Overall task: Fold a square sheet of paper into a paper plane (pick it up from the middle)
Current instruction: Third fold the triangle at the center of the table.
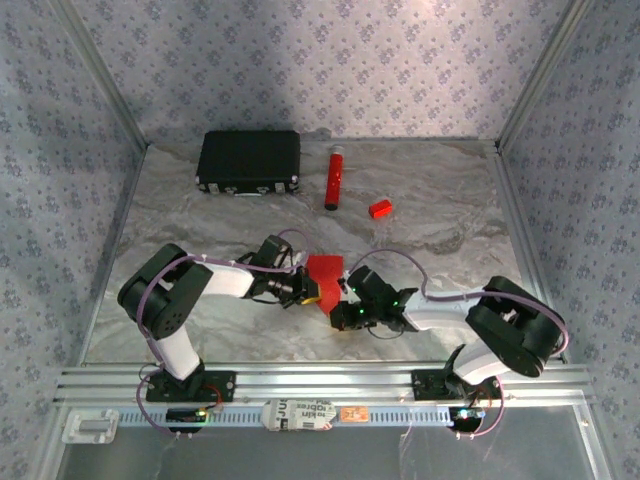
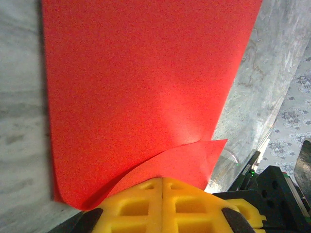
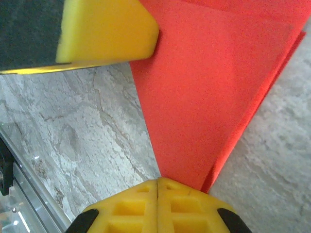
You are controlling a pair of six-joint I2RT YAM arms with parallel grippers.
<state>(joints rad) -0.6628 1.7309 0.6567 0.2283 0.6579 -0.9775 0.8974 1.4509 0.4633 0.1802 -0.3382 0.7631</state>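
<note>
My left claw (image 2: pixel 162 190) is closed, its yellow pads pressed together on the near edge of the paper (image 2: pixel 136 87). That edge curls up off the counter (image 2: pixel 19 121) into the pinch. Beyond the pads the red sheet spreads away flat. A second layer lies over it and pokes out on the right as a pointed flap, so the paper is folded.

My right claw (image 3: pixel 158 191) is closed too, gripping a pointed corner of the same paper. Here two layers show along the paper's right edge. At the top left of my right wrist view, one yellow finger (image 3: pixel 107 29) of my left claw sits against the paper's edge.

From above, the paper lies on the near middle of the counter, between my two claws, which reach it from either side. At the far side stand a black case (image 1: pixel 249 162), a red tube (image 1: pixel 333 178) just right of it and a small red block (image 1: pixel 379 208), all well apart from the paper.
</note>
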